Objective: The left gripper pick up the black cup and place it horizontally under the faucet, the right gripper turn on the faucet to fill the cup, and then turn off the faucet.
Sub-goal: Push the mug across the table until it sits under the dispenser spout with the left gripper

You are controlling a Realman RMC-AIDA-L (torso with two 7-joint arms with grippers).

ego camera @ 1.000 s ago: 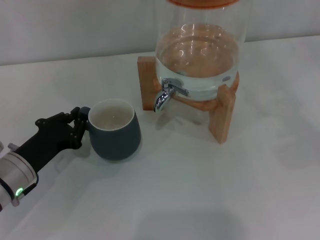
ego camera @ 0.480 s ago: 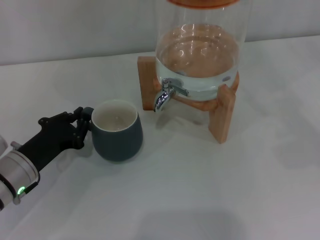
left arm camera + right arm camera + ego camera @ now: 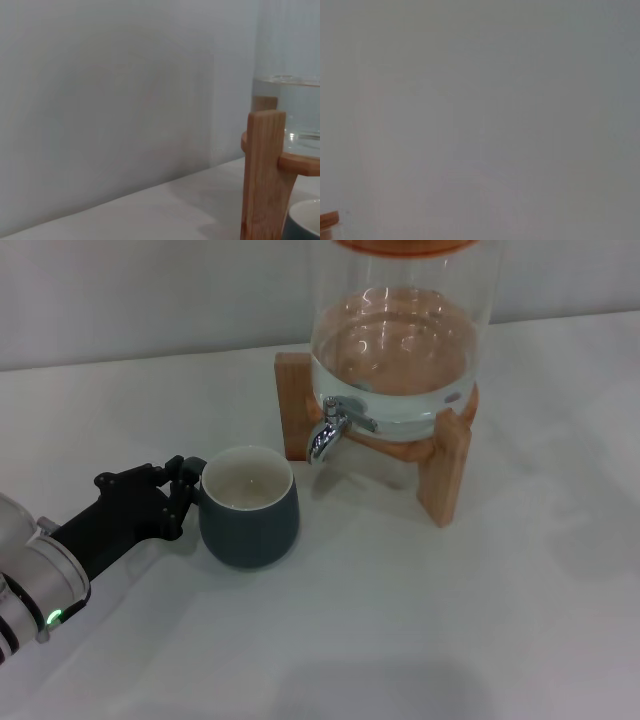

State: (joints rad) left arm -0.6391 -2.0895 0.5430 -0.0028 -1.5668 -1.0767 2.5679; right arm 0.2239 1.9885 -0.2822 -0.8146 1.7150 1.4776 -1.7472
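1. Hidden or cut off: the handle of the black cup (image 3: 248, 508) is covered by the fingers (image 3: 185, 485) of the left gripper (image 3: 190, 490), which are closed on it at the cup's left side. The left arm (image 3: 30, 580) runs out of the lower-left corner. The upper part of the glass dispenser (image 3: 400, 350) is cropped by the top edge. The right gripper appears in no view, so its finger state is not shown.
2. Position of the cup: it stands on the white table (image 3: 420, 620), in front of and to the left of the faucet (image 3: 330, 430), near but not beneath the spout.
3. Head view only: the whole cup and the chrome faucet with its lever.
4. Left wrist view only: a low side-on look at one stand post (image 3: 262, 175), the water line in the glass above it, and a sliver of the cup rim (image 3: 305, 220) at the corner; the gripper's own fingers do not appear.
5. Right wrist view: a plain pale surface with a small wooden piece (image 3: 329, 219) at one edge.
6. Orientation: the cup is upright, long axis vertical, mouth facing up with its cream interior exposed, handle side towards the left gripper.
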